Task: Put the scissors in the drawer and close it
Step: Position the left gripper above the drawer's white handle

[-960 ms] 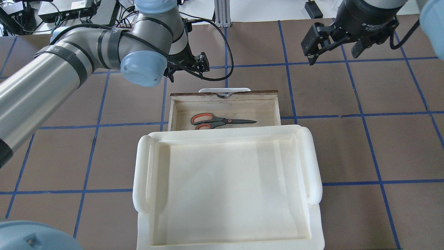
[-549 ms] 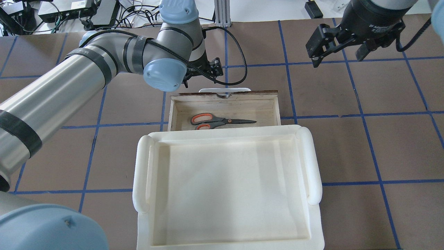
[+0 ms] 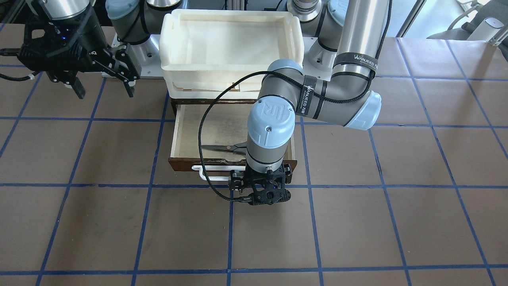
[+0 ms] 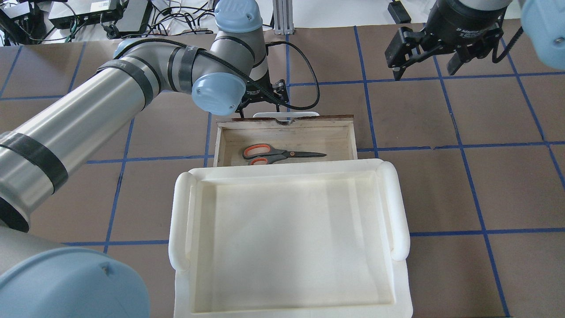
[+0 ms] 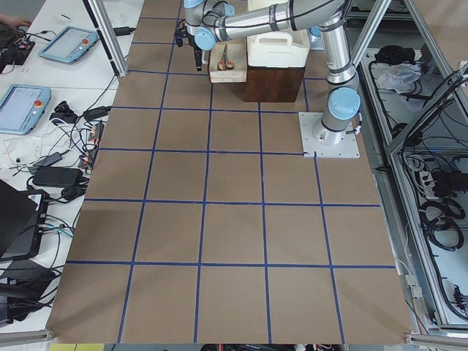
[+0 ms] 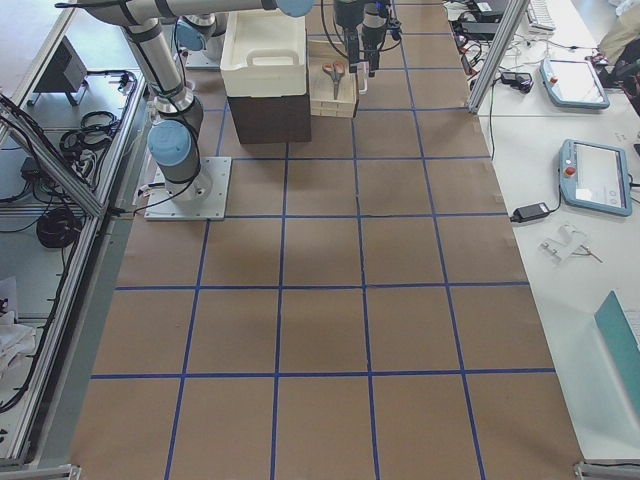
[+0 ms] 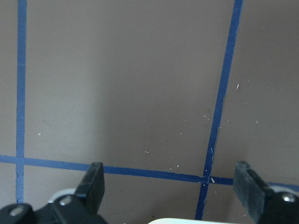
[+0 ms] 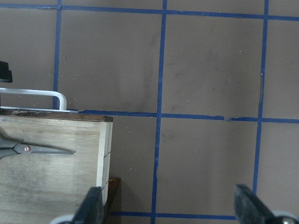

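Scissors [image 4: 282,154] already sit in the drawer [image 4: 335,120]; closing it is what's left. Left end effector [image 7: 172,186] hangs spread wide, empty, beside the handle [image 4: 304,114].

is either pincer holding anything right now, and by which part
Nothing is held. The left pincer and the right pincer are both open and empty; the scissors lie loose in the open drawer.

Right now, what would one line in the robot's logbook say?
scissors: lying in drawer | drawer: open | left gripper: open, by white handle | right gripper: open, empty, off aside | remaining: close drawer
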Action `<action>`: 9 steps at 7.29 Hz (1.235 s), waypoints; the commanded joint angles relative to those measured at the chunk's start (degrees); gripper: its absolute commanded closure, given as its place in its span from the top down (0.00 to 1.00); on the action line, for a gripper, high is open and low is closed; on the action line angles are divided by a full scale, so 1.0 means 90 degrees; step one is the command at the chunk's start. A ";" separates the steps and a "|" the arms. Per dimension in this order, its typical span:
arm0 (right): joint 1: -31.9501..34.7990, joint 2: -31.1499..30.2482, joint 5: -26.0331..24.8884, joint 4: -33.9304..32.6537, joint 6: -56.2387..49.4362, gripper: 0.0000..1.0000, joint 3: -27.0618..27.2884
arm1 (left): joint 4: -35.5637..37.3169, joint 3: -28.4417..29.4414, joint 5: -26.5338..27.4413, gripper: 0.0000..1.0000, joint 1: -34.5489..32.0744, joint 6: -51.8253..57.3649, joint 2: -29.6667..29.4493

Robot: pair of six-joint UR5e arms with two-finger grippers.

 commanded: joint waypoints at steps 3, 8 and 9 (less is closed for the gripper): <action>0.0034 0.0047 -0.0118 -0.0048 0.0058 1.00 0.0030 | -0.0594 0.0022 0.0015 1.00 0.0015 -0.0116 0.0126; 0.0034 0.0047 -0.0127 -0.0146 0.0009 1.00 0.0041 | -0.0820 0.0022 -0.0014 1.00 0.0015 -0.0135 0.0244; 0.0034 0.0047 -0.0127 -0.0146 -0.0010 1.00 0.0050 | -0.0733 0.0032 -0.0043 1.00 0.0015 -0.0184 0.0157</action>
